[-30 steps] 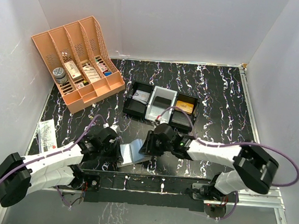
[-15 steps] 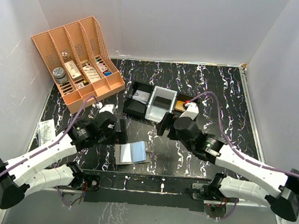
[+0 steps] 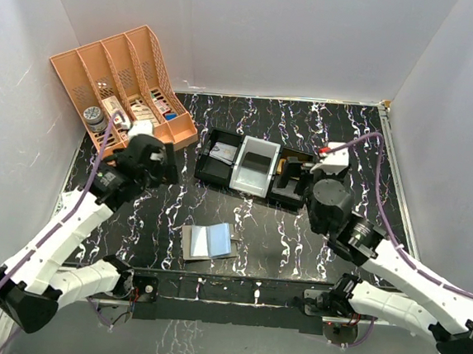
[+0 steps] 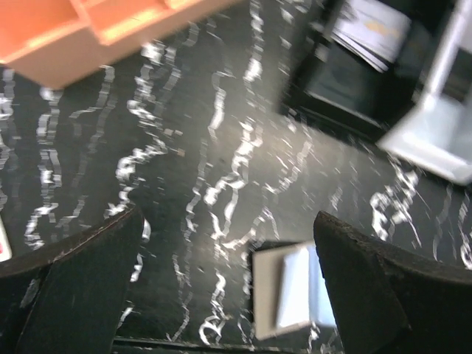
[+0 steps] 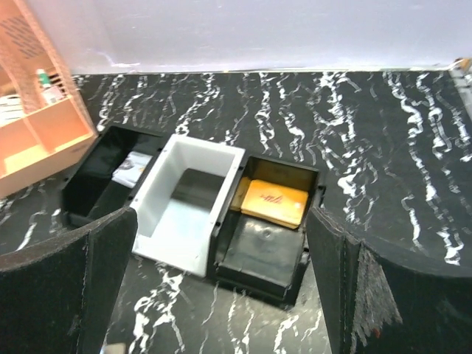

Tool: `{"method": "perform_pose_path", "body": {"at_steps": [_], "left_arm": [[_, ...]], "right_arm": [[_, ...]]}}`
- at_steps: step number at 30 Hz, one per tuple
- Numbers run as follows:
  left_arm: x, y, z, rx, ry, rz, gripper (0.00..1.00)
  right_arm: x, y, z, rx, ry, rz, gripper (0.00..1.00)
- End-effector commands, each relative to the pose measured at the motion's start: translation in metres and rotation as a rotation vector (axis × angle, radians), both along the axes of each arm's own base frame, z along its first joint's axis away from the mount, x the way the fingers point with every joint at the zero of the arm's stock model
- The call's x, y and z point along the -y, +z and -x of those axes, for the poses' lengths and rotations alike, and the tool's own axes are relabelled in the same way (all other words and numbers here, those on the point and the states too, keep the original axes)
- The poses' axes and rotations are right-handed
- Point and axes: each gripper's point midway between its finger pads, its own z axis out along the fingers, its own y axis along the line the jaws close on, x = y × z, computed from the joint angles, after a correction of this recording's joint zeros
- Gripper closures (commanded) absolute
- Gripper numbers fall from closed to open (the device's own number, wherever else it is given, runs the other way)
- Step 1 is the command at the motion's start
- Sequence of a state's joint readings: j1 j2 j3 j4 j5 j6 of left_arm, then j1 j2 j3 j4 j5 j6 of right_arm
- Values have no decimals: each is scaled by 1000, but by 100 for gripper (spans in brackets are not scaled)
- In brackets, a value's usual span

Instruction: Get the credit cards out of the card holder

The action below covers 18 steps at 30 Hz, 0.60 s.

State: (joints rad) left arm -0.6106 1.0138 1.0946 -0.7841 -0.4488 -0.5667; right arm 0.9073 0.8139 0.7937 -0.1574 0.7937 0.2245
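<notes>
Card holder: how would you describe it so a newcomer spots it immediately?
On the black white-veined table, look toward the near edge, in front of the black three-compartment tray. The small flat grey folding card holder lies there alone, opened out with its grey-blue inside up, in no compartment.

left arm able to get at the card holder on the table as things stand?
Probably yes. The card holder lies flat on the table with nothing on or against it, and the left gripper hangs open high over the table, to the left of it and farther back, no obstacle between.
</notes>
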Motion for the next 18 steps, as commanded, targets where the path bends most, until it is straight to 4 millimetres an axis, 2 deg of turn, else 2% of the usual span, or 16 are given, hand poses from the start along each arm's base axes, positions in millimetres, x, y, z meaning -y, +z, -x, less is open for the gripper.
{"method": "perform_pose_path", "body": {"at_steps": [1,3,6,8,11,14,16,18], "left_arm": [[-44,18,-15,23,84,-43,1],[-59,18,-19,14,135,-57,1],[-76,21,-24,-7,211,-65,1],[-75,36,-27,15,216,-45,1],[-80,65,-25,87,257,-15,1],[-88,95,-18,186,280,2,1],[-91,115,-13,263,279,26,1],[-93,132,-9,322,291,49,1]], "right_arm": [[9,23,-18,14,-46,80,2],[24,17,-32,-35,-86,61,2],[42,13,-59,-144,12,-27,2],[50,13,-63,-220,74,-66,2],[60,40,-61,-175,48,-66,2],[67,81,-52,-64,39,-72,2],[66,106,-45,6,64,-78,2],[64,122,-40,49,86,-88,2]]}}
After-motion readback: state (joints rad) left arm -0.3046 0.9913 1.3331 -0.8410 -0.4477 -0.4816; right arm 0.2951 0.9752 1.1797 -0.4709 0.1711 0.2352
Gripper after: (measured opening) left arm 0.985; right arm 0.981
